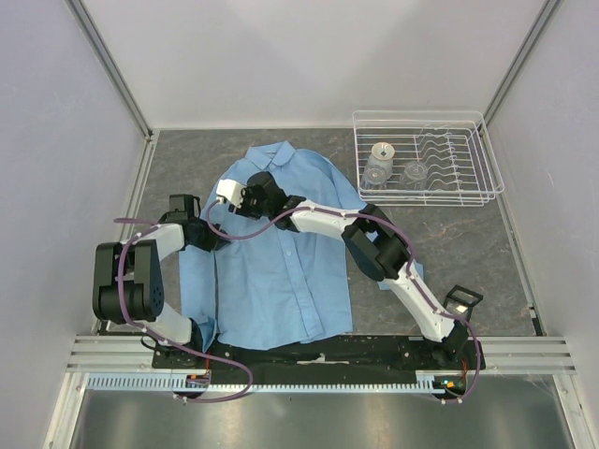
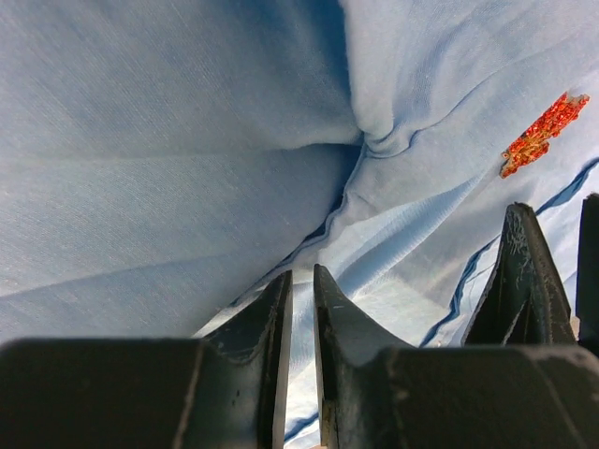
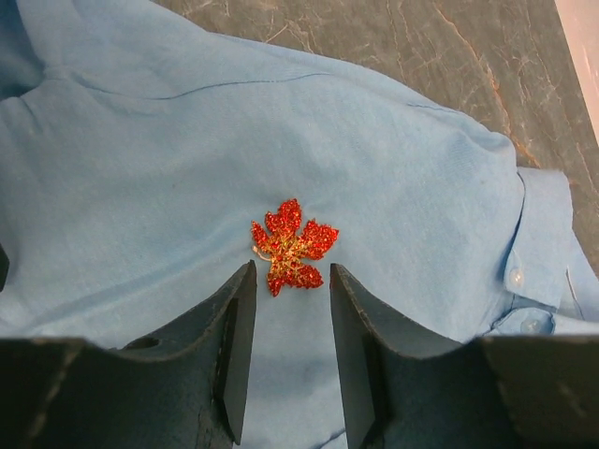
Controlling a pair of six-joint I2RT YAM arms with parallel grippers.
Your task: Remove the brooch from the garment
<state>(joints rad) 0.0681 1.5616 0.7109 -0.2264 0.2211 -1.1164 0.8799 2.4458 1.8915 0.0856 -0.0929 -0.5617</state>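
Observation:
The garment (image 1: 281, 271), a light blue button-up shirt, lies flat on the table. The brooch (image 3: 292, 248), a small glittery orange-red leaf shape, is pinned to it near the shoulder. My right gripper (image 3: 290, 271) is open and low over the cloth, the brooch just past its tips and in line with the gap. The left wrist view shows the brooch (image 2: 543, 136) at upper right, above a right finger (image 2: 524, 271). My left gripper (image 2: 301, 271) rests on a fold of the garment (image 2: 140, 140), its jaws a narrow gap apart with cloth showing between. The top view hides the brooch under my right gripper (image 1: 234, 198).
A white wire dish rack (image 1: 473, 192) with glass items stands at the back right of the dark stone table (image 1: 468, 253). The shirt's collar and a white button (image 3: 515, 278) lie right of the brooch. White walls enclose the table.

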